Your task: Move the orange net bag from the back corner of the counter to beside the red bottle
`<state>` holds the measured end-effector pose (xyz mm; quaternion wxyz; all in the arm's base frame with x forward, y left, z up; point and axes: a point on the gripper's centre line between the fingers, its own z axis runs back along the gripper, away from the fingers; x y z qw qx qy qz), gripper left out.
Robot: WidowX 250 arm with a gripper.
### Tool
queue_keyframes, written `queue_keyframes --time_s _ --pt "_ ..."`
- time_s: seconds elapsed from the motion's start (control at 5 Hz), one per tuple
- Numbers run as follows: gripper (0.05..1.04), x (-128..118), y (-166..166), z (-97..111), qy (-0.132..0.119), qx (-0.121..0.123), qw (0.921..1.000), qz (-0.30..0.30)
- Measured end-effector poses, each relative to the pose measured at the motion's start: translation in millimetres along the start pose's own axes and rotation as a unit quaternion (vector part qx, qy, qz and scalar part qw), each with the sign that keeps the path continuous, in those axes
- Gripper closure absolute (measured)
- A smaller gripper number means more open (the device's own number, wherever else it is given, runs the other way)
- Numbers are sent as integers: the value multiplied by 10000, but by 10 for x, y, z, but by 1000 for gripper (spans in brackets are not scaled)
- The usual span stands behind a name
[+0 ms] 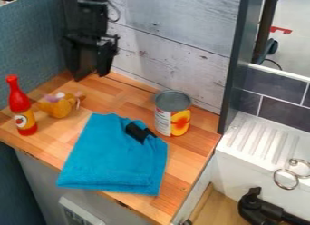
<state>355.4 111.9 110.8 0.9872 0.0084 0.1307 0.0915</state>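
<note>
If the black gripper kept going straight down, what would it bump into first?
Probably the wooden counter, near its back corner, just behind the orange toy. It's hard to tell how high the gripper hangs above it.

Tin can [172, 114], metal, paper-labelled; cloth [117, 157], matt, soft-textured; counter [187, 173], smooth wood; bottle [21, 107], glossy plastic.

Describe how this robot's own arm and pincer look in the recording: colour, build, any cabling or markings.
The arm is black, built of blocky, angular segments. Its pincer is black too, with two long, broad fingers that narrow toward the tips and small parts jutting out at the sides. A thin cable curves out beside the arm. I can make out no markings.
</note>
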Motion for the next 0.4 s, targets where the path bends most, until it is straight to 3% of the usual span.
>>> queue_keyframes --time_s 0.2,0.4 --pt "83 -52 -271 151 -281 121 9985 -456" --pt "83 -190 -496 156 -315 -28 9958 -854"
